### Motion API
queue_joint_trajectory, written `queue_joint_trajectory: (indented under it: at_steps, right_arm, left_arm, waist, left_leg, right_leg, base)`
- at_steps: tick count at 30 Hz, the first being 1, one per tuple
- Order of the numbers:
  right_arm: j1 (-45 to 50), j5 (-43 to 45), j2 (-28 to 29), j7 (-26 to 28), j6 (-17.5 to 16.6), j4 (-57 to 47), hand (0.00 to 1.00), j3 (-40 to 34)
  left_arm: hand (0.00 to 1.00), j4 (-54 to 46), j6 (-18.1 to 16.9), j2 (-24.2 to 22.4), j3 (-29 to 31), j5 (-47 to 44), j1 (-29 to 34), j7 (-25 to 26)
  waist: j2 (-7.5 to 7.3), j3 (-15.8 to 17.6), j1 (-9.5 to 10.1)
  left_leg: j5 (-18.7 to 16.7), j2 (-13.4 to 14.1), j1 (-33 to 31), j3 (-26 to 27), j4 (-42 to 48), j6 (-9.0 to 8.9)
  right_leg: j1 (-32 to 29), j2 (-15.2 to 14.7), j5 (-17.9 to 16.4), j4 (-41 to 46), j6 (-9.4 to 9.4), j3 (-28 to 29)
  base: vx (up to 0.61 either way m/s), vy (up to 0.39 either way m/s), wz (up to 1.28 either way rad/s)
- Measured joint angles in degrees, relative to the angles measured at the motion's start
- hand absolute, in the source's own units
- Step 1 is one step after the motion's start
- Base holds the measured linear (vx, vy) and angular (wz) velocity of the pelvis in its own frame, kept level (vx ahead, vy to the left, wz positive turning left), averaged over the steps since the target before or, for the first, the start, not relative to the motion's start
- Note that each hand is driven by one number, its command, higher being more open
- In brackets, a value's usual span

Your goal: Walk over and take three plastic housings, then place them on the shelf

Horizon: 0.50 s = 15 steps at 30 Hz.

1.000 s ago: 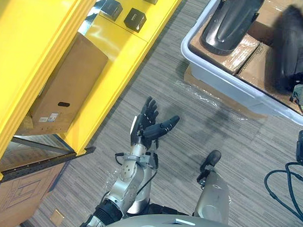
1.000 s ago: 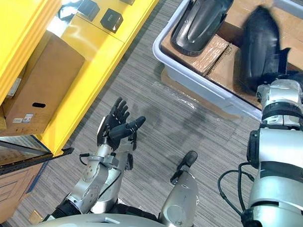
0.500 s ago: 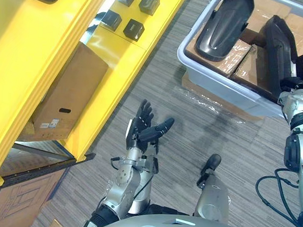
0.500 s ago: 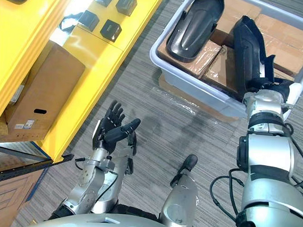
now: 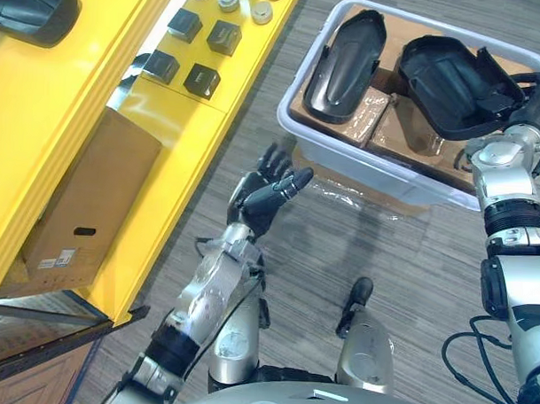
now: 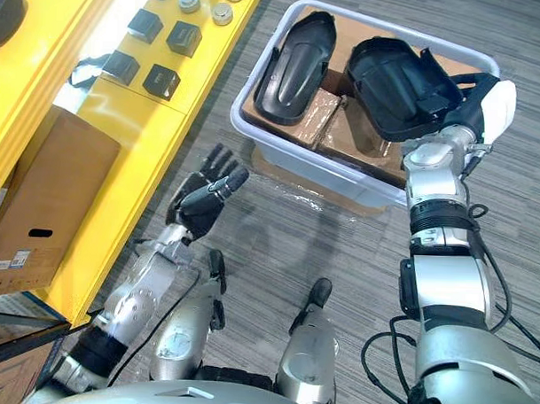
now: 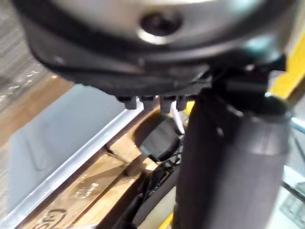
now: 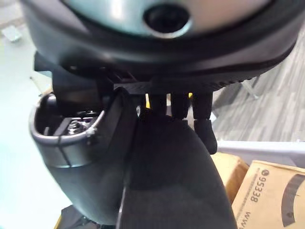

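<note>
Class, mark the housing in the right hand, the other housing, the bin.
held housing (image 5: 452, 80): left eye view, its middle.
other housing (image 5: 346, 63): left eye view, its back.
bin (image 5: 369, 173): left eye view, near wall.

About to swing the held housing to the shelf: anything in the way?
The right hand holds the housing over the bin. Toward the shelf lie a second housing in the bin and the open left hand, raised in the gap between bin and shelf. Black boxes sit on the shelf.

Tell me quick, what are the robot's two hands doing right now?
Left hand: open, holding nothing, beside the grey bin.
Right hand: closed on a black plastic housing at the bin.
</note>
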Motion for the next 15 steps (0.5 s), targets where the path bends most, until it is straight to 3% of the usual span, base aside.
queue_joint_trajectory:
  at_steps: [3,6,11,15]
  right_arm:
    - [-0.08,-2.26,1.44,-0.21,-0.13,-2.93,0.0,0.02]
    - [-0.38,-2.61,2.16,-0.58,-0.6,-5.09,0.0,1.45]
    - [-2.67,-5.21,5.59,-1.28,-2.7,-5.82,0.0,3.59]
    - [-3.09,-7.02,6.12,-2.24,-5.09,-7.68,0.0,6.78]
  left_arm:
    - [1.0,5.15,5.71,1.56,1.8,-6.72,-7.61,-0.01]
    - [1.0,11.29,8.55,1.85,4.1,-13.16,-15.3,0.03]
    - [1.0,22.69,10.2,2.58,4.21,-21.71,-24.61,0.04]
    - [1.0,24.68,10.43,2.38,3.43,-27.37,-27.37,0.06]
  waist:
    - [-0.21,-0.06,-0.87]
    - [-0.25,-0.06,-1.48]
    - [-1.29,0.08,-3.34]
    - [-2.27,0.04,-4.6]
  left_leg:
    - [0.08,0.08,0.1,0.79,-0.02,0.01]
    - [0.13,0.31,0.24,1.95,-0.04,0.05]
    - [0.09,0.75,0.83,4.04,-0.07,-0.05]
    - [0.07,0.8,0.76,5.19,-0.06,-0.06]
  right_leg:
    - [-0.02,0.27,0.91,-1.04,0.02,0.85]
    - [-0.06,0.72,2.0,-2.39,-0.12,1.56]
    - [-0.45,1.46,3.32,-3.93,-0.44,3.57]
    - [-0.96,1.69,4.15,-4.75,-0.51,4.61]
  base:
    - [-0.01,-0.026,-0.13]
    - [-0.01,-0.021,-0.16]
    - [-0.01,-0.029,-0.22]
    - [0.0,-0.025,-0.16]
